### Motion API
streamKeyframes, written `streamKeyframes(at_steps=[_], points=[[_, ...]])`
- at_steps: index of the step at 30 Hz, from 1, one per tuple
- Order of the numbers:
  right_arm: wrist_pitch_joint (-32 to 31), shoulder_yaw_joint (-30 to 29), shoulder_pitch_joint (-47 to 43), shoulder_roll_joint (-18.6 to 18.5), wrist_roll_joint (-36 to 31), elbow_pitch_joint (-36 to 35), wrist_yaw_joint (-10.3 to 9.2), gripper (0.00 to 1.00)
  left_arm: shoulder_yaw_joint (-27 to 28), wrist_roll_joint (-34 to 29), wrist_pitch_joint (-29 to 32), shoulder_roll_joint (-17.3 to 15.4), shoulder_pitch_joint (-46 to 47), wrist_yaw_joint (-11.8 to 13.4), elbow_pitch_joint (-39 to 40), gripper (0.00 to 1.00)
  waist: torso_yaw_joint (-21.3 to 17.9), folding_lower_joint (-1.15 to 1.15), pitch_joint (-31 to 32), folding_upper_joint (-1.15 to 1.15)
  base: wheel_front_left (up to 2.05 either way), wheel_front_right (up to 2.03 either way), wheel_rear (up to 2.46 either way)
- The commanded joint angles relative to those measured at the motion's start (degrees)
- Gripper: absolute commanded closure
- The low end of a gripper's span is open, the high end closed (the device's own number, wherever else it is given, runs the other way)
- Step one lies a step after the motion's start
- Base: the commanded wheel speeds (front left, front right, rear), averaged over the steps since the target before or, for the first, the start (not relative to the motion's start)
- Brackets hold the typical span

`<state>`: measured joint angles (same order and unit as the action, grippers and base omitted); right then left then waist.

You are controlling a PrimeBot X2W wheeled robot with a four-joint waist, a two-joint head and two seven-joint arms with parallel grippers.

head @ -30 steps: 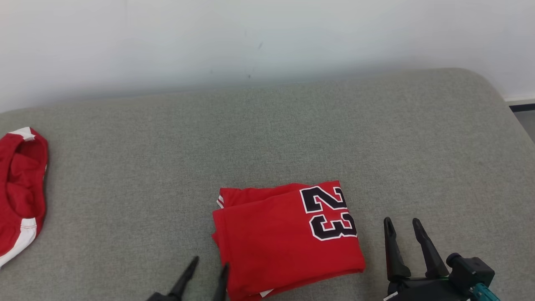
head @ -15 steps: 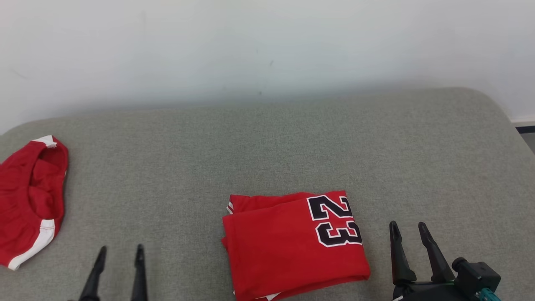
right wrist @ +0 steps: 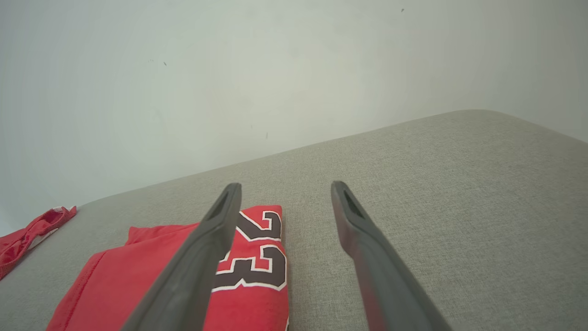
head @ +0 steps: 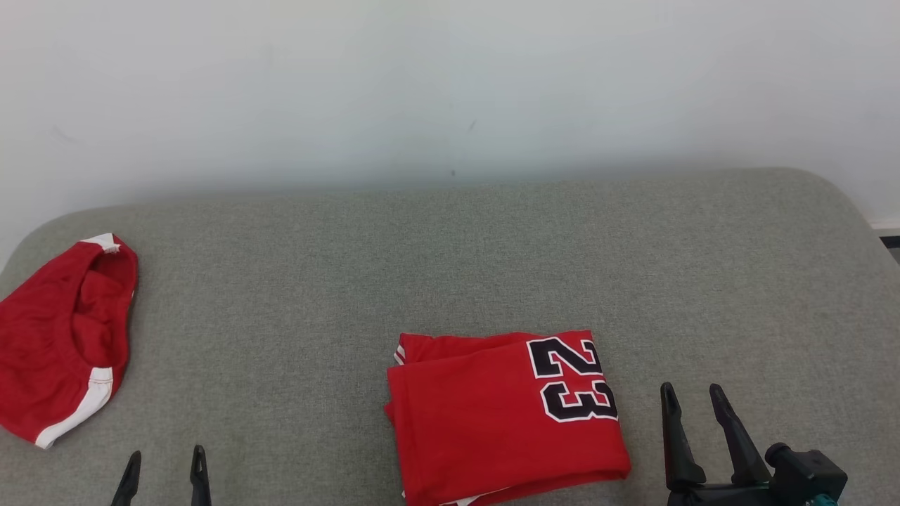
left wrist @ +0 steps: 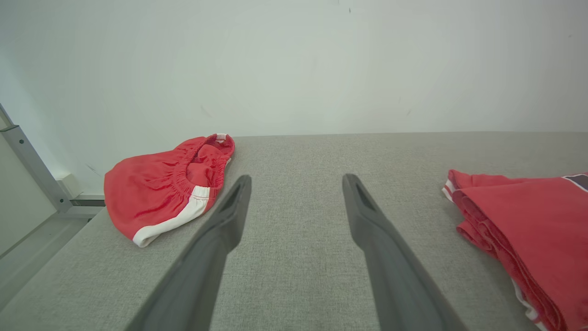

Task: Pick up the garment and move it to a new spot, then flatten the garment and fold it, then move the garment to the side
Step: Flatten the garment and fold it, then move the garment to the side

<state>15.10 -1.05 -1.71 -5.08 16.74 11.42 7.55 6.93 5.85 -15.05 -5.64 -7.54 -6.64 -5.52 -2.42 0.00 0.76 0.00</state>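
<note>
Both wide and empty, left gripper [head: 166,453] and right gripper [head: 691,388] flank the garment [head: 492,422], long axis left-right, numerals [head: 573,379] rightward.

Our left gripper [head: 166,455] sits at the lower left and our right gripper [head: 690,388] at the lower right, both pointing forward, jaws parted wide, gripping nothing.

We see a plain white wall [head: 450,84] running behind a broad padded surface [head: 492,246] covered in grey-green woven fabric, its far corners rounded. Soft, even light leaves a faint shadow where the two meet. Off its left edge, we find a pale floor [left wrist: 23,257] and a slanted grey metal bar [left wrist: 27,158] against the wall
</note>
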Motion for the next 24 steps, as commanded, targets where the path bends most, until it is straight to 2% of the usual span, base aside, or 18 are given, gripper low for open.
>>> streamKeyframes(at_steps=[1, 24], points=[[0.1, 0.1, -0.5, -0.1, 0.0, -0.2, -0.14, 0.00, 0.3, -0.5, -0.2, 0.1, -0.7, -0.3, -0.2, 0.00, 0.1, 0.00, 0.0, 0.00, 0.00, 0.00, 0.00], [0.1, 0.7, -0.4, 0.4, -0.5, 0.7, -0.14, 0.00, 2.1, -1.9, -0.2, 1.7, -0.9, -0.6, 0.7, 0.00, 0.2, 0.00, -0.2, 0.00, 0.00, 0.00, 0.00]])
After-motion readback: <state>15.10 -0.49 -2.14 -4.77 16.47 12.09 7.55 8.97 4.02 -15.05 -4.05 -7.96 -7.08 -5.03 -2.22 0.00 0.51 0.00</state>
